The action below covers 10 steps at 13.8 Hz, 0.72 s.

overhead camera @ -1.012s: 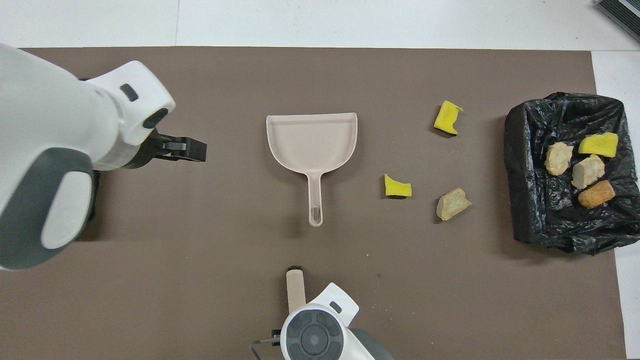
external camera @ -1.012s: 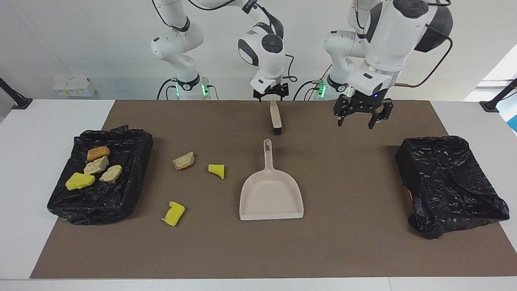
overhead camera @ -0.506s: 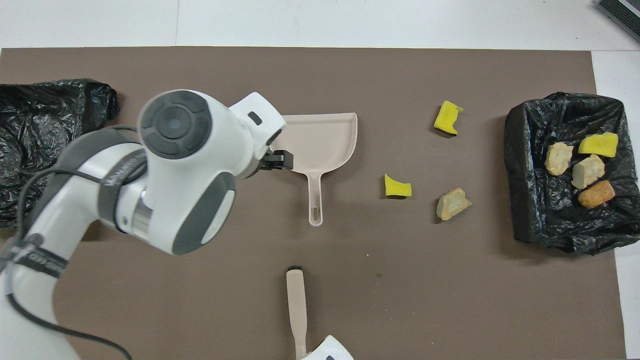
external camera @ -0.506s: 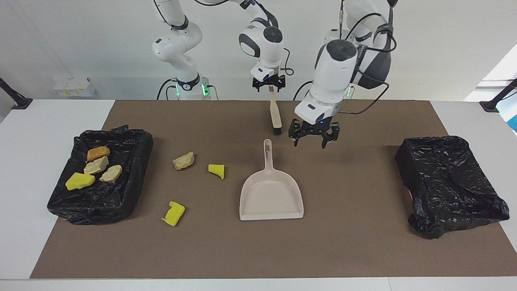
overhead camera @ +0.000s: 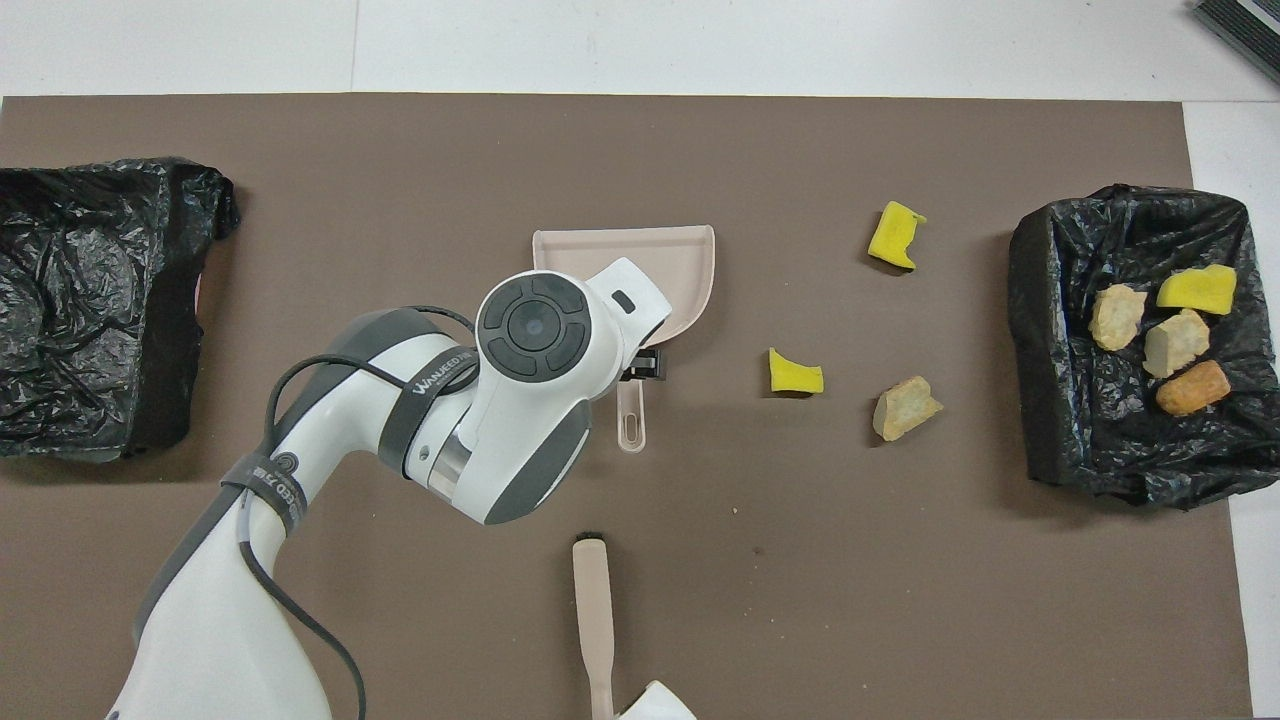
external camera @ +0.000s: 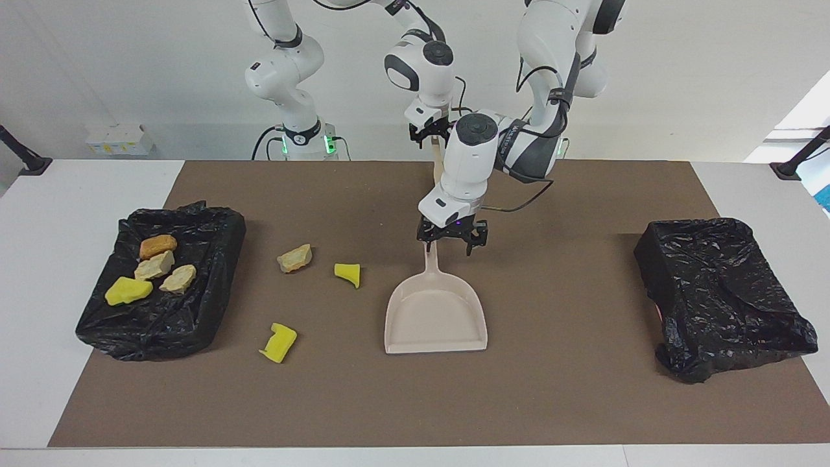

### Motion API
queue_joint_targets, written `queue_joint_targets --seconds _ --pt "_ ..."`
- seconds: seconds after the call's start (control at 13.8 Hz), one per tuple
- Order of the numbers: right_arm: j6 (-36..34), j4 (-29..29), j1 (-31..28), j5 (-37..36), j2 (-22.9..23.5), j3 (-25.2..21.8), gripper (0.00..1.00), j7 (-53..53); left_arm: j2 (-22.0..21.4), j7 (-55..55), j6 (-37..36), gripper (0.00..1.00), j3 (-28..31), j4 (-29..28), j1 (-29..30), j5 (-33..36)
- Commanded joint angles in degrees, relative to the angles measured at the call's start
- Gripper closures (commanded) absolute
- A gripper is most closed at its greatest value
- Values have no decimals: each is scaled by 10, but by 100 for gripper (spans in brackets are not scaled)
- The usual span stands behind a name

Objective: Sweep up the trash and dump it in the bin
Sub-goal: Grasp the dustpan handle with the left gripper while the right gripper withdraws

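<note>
Both fingers of the left gripper (external camera: 452, 241) spread wide over the dustpan (external camera: 436, 311) handle, gripping nothing.

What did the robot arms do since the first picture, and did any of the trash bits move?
The left gripper swung from the left arm's end of the table to the dustpan and came down at its handle, fingers open. The right gripper came down toward the brush handle and began to close. The dustpan, the three scraps on the mat and both black bins stayed put.
</note>
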Motion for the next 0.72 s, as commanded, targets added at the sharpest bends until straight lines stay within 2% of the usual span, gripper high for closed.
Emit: queue_joint_targets --seconds 0.0,0.14,0.36,0.43,0.51,0.65 --pt "22 -9 -3 12 0 -1 42 -17 -14 -18 19 0 10 -21 -18 -4" --pt "22 -7 -6 12 4 -1 52 -28 21 -51 54 0 10 -18 -43 -4" --pt "12 -2 -19 12 9 -2 90 -31 32 -68 76 0 10 -20 -47 -3" --pt "9 -2 -27 12 6 -2 100 -30 31 -68 75 0 10 -20 -47 -3" --pt "5 -1 -36 12 -1 -2 100 -25 30 -68 68 0 11 -20 -47 -3" --pt "-37 2 -49 12 -17 -3 100 -22 28 -68 49 10 11 -17 -47 -1"
